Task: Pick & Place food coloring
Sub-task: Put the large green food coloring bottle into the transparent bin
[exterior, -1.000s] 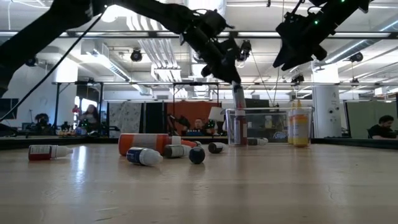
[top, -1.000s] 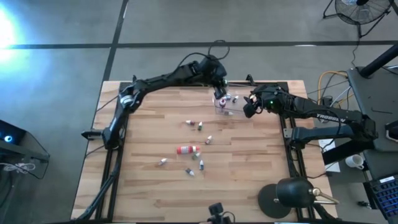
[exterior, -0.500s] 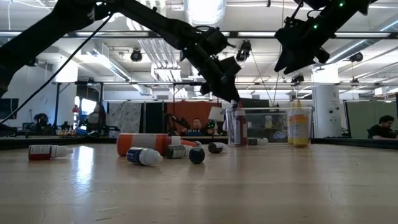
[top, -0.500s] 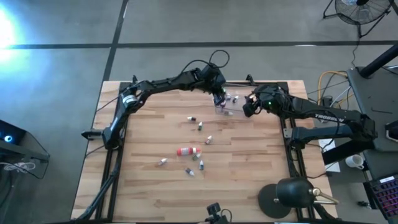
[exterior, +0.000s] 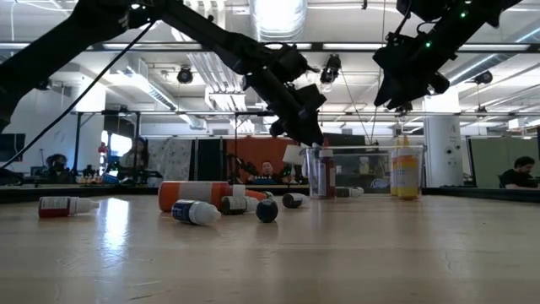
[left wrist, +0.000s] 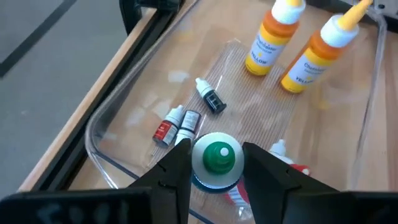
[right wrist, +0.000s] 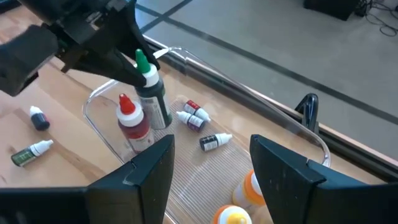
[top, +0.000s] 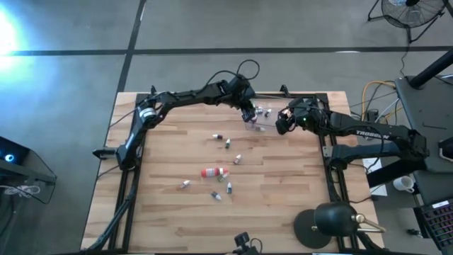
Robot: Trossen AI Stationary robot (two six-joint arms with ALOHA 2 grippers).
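In clear box (left wrist: pixel 106 149) | left fingers (left wrist: pixel 180 165) loosened around green-capped bottle (left wrist: pixel 217 163), now lower | right fingers (right wrist: pixel 152 171) open

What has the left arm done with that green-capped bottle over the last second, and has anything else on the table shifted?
The left gripper lowered the green-capped bottle into the clear box, where it now stands upright beside the red-capped bottle, fingers easing apart but still flanking it. The right gripper kept hovering open beside the box. Two of the loose bottles on the table shifted slightly; the others stayed put.
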